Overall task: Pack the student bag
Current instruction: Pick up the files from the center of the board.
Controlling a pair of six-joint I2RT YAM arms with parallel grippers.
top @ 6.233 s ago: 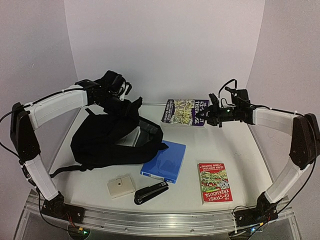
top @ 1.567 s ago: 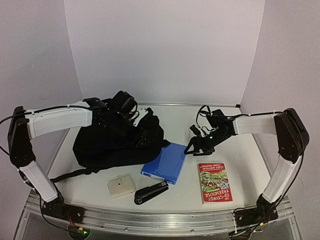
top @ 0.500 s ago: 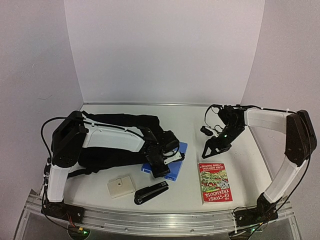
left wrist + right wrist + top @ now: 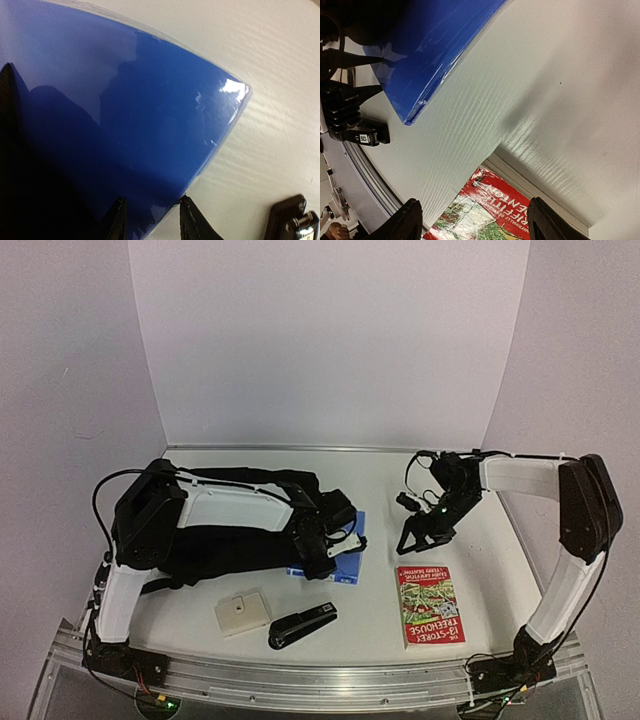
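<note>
Straddling: left gripper (image 4: 150, 219) astride an edge of the blue binder (image 4: 150, 125); cannot tell whether clamped.
Right gripper (image 4: 477, 220): spread, empty, right of binder.
Student bag (image 4: 210, 545): left of binder, behind left jaws.

We see a binder (image 4: 150, 125) between the fingers of the left claw (image 4: 325, 558), a book (image 4: 428, 603) just nearside of the right claw (image 4: 416, 537), and a stapler (image 4: 302, 625) and box (image 4: 241, 613) nearside of the left.

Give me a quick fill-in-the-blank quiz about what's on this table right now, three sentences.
1. The left end effector straddles the edge of the glossy ____ plastic binder.
2. The right end effector is ____, holding nothing.
3. The black desk stapler lies between the small beige box and the ____ paperback book.
Missing words: blue, open, red.
</note>
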